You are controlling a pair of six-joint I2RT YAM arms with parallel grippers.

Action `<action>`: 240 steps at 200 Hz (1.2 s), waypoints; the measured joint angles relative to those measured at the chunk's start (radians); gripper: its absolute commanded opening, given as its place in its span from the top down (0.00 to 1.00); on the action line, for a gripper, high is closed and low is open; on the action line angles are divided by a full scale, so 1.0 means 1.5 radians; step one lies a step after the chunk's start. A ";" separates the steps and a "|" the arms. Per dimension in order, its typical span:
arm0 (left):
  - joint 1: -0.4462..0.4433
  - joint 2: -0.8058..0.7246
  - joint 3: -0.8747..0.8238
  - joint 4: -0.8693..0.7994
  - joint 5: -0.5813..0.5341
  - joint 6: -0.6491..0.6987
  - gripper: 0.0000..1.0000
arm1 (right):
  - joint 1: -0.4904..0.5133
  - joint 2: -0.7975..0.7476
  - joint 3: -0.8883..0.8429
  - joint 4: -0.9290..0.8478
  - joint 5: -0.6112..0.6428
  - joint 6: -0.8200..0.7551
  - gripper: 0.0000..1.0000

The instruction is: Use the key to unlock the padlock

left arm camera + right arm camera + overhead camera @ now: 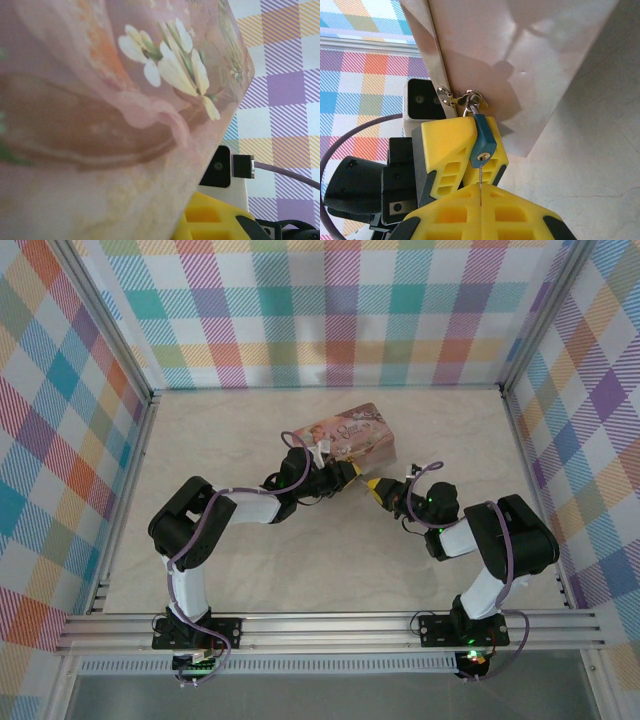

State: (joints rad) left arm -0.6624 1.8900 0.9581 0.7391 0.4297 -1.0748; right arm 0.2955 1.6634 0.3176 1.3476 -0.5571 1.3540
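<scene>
Pink flowered tin [350, 435] lying askew near the centre, pale marbled counter [300, 570] beneath, pastel plaid walls [330, 310] on three sides, metal rails [330, 625] along the near edge.

Key [480, 183]: we see thin blade, rest buried between closed jaws of right gripper [481, 200]. Padlock [483, 141]: shackle top tucked behind clasp [470, 96] of tin [520, 60]. From above, we find padlock too small to make out. Left wrist camera: tin blurred, cut off by frame edges.

Black-and-white arms [250, 508], purple cables [285, 171], yellow ribbed fingers [442, 142].
</scene>
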 measured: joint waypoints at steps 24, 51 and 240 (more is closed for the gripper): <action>0.000 0.000 -0.001 0.001 0.000 -0.002 0.86 | 0.000 -0.002 0.001 -0.001 0.000 0.000 1.00; 0.000 0.001 -0.002 0.004 0.000 -0.003 0.86 | 0.000 -0.003 0.001 0.000 0.000 0.001 1.00; 0.001 0.005 -0.004 0.021 0.003 -0.010 0.86 | 0.001 -0.003 0.005 0.000 0.008 0.000 1.00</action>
State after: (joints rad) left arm -0.6605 1.8973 0.9524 0.7704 0.4343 -1.0893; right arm 0.2962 1.6596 0.3252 1.3476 -0.5453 1.3544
